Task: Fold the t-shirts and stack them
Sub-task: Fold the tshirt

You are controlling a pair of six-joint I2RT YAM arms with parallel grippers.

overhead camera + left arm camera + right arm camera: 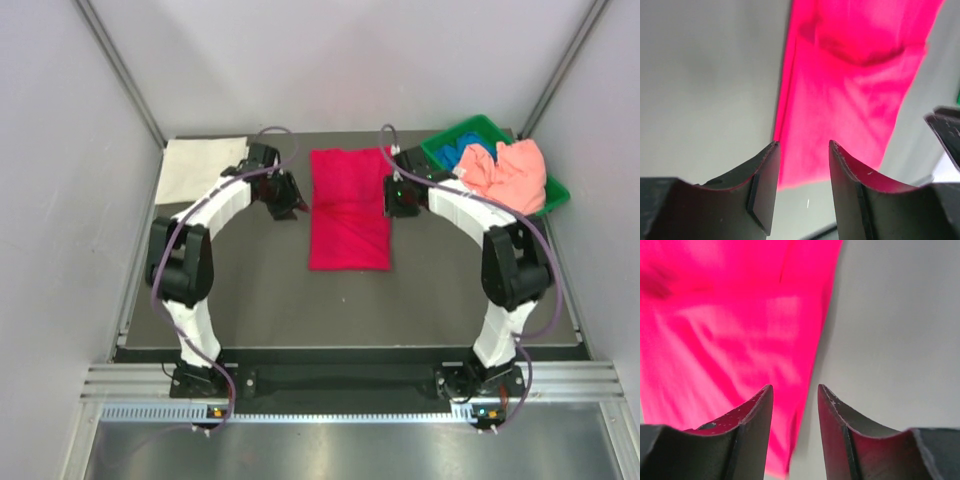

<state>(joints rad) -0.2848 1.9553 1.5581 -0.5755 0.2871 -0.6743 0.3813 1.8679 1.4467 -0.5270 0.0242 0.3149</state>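
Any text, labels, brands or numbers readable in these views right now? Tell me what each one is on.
None: no view shows a readable word, number or sign.
Red shirt: plain, no print or tag showing.
White shirt, pink shirt, blue shirt: plain, no print showing.
Green bin: no label visible.

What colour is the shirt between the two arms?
The shirt is crimson red; the top external view shows it best.
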